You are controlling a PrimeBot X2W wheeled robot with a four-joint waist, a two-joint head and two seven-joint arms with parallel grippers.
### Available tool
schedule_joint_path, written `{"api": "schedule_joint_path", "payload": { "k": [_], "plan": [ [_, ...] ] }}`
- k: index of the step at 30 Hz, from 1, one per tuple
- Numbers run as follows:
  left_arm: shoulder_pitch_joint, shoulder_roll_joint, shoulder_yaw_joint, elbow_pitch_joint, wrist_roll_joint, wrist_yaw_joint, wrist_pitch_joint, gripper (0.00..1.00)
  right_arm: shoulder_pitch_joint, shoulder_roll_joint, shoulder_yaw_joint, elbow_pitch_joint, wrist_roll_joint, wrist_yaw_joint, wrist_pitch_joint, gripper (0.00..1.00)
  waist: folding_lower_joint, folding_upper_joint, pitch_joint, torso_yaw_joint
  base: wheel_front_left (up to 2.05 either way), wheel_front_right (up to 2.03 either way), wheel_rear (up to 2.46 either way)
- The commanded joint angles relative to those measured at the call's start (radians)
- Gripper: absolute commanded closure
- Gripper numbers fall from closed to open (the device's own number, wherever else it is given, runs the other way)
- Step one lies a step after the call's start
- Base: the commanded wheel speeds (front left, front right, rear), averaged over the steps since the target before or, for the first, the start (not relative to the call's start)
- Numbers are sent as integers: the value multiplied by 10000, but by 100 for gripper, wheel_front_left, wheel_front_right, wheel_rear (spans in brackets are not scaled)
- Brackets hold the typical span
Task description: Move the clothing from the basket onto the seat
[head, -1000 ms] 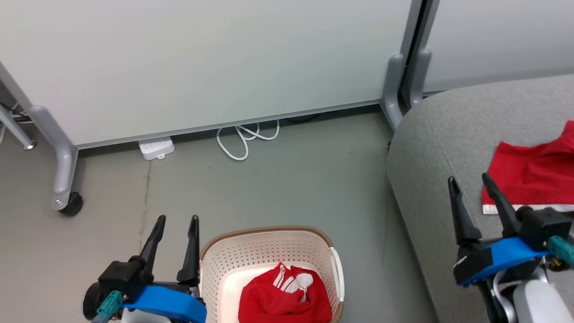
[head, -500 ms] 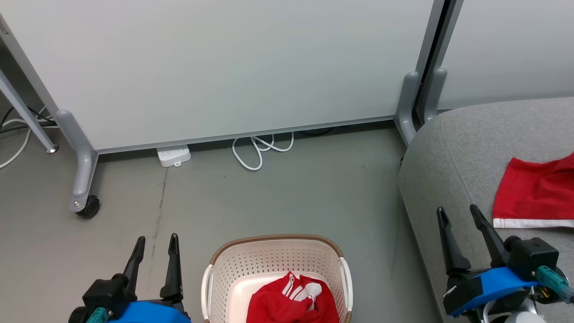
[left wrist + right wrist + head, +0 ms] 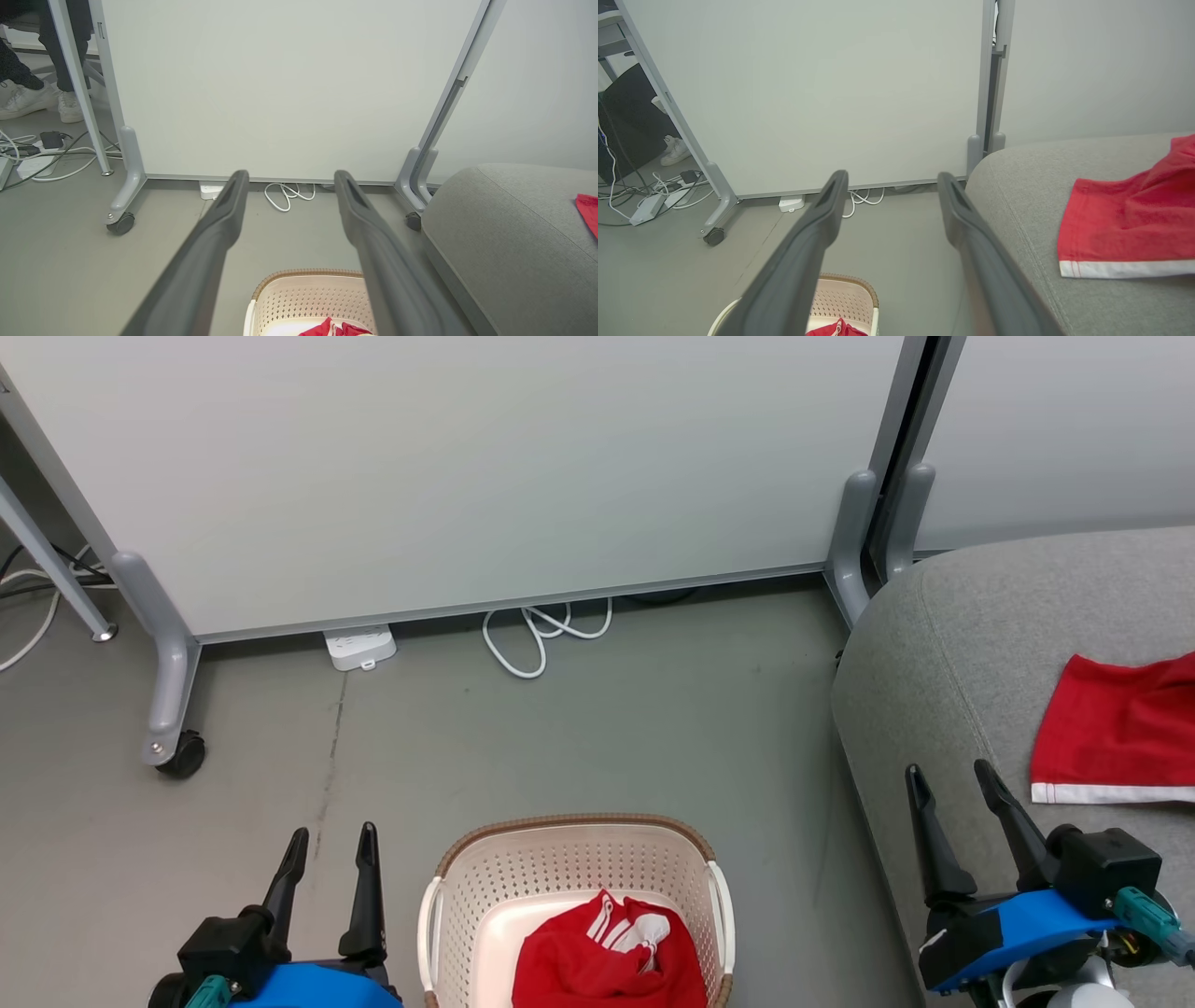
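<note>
The cream basket (image 3: 485, 887) stands on the floor at the bottom centre, with one red garment (image 3: 607, 966) bunched inside, white stripes up. A second red garment (image 3: 1116, 733) with a white trim band lies flat on the grey seat (image 3: 952, 644) at the right. My left gripper (image 3: 331, 837) is open, left of the basket and above the floor. My right gripper (image 3: 948, 777) is open over the seat's front-left edge, left of the flat garment. In the wrist views both the left gripper (image 3: 289, 179) and the right gripper (image 3: 889, 179) hold nothing.
A white partition panel (image 3: 467, 476) on grey wheeled legs (image 3: 168, 747) backs the floor. A power strip (image 3: 358, 647) and coiled white cable (image 3: 537, 635) lie at its base. More cables (image 3: 37, 154) and a person's shoes (image 3: 28, 100) are beyond the panel's left end.
The head camera has shifted. Both grippers sit lower in the view and remain open; the garments have not moved.
</note>
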Motion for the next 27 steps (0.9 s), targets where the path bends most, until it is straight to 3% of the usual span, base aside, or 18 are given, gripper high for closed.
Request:
{"api": "schedule_joint_path", "payload": {
  "k": [1,9,16,27],
  "plan": [
    [-144,-9,-23,4,-9,-15,-27,0,35,33,32,24,13,1,-8,0,0,0,67,-13,0,0,0],
    [-464,52,-161,-16,-18,-15,-27,0,-372,34,157,-133,4,1,-51,0,0,0,823,-172,0,0,0],
    [-1323,142,-683,279,37,-15,-27,0,-1147,32,361,-396,-81,1,-105,0,0,0,2550,-618,0,0,0],
    [-4193,811,-2900,3090,-325,-15,-17,0,-3069,32,1306,-403,196,1,-605,0,0,0,5628,-2030,0,0,0]
  ]
}}
